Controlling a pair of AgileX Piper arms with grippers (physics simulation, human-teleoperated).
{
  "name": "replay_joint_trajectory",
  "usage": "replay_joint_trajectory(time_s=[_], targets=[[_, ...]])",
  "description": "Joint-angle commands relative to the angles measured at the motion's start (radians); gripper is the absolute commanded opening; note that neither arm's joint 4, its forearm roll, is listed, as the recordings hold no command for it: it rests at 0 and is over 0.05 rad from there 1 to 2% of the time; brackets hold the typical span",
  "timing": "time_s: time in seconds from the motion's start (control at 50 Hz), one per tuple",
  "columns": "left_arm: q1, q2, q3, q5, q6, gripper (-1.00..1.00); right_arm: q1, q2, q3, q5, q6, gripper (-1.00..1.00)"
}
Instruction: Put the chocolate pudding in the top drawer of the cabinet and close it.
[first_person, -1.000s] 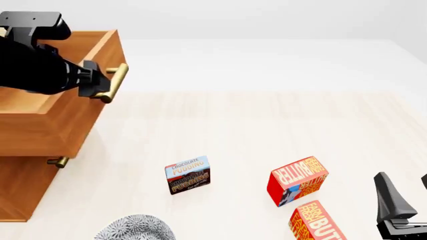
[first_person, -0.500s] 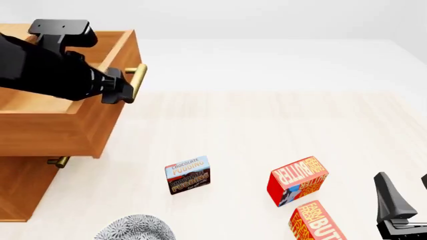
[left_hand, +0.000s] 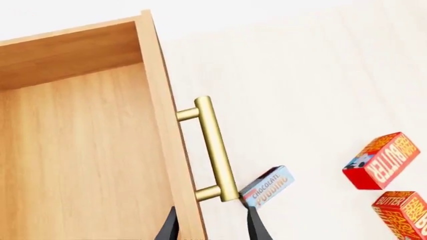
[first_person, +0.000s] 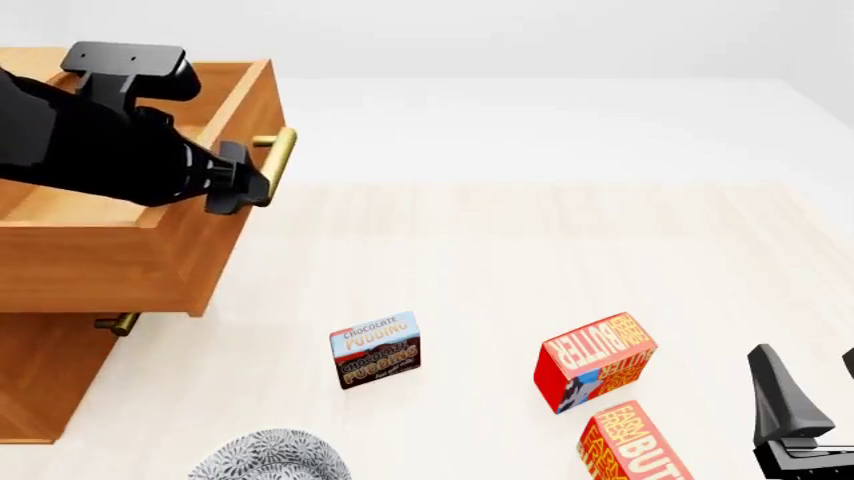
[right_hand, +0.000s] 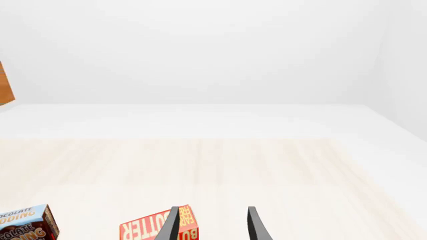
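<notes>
The cabinet (first_person: 40, 370) stands at the left with its top drawer (first_person: 134, 250) pulled out and empty inside (left_hand: 80, 165). My left gripper (first_person: 244, 190) is open at the drawer's brass handle (first_person: 276, 160). In the left wrist view its fingers (left_hand: 167, 229) straddle the drawer front just below the handle (left_hand: 213, 147), not clamping it. The chocolate pudding (first_person: 376, 350) stands on the table in front of the cabinet. It also shows in the left wrist view (left_hand: 267, 186) and the right wrist view (right_hand: 23, 225). My right gripper (first_person: 811, 378) is open and empty at the near right.
Two red butter boxes (first_person: 597, 360) (first_person: 634, 445) lie right of the pudding, close to my right gripper. A grey patterned dish (first_person: 274, 458) sits at the near edge. The lower drawer's handle (first_person: 118, 323) shows under the open drawer.
The top drawer slid further out to the right with my left gripper at its handle, then stopped. The right arm, pudding and butter boxes did not move.
</notes>
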Motion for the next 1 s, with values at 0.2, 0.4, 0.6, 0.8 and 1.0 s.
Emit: replay_joint_trajectory(time_s=[0.2, 0.4, 0.6, 0.8, 1.0], targets=[[0.023, -0.048, -0.034, 0.022, 0.096, 1.00, 0.000, 0.001, 0.000, -0.001, 0.000, 1.00], [0.020, -0.066, -0.063, 0.029, 0.130, 1.00, 0.000, 0.001, 0.000, -0.001, 0.000, 1.00], [0.024, -0.105, -0.075, 0.036, 0.227, 1.00, 0.000, 0.001, 0.000, -0.001, 0.000, 1.00], [0.034, -0.170, -0.112, 0.051, 0.350, 1.00, 0.000, 0.001, 0.000, -0.001, 0.000, 1.00], [-0.018, -0.229, -0.108, 0.049, 0.436, 1.00, 0.000, 0.001, 0.000, -0.001, 0.000, 1.00]])
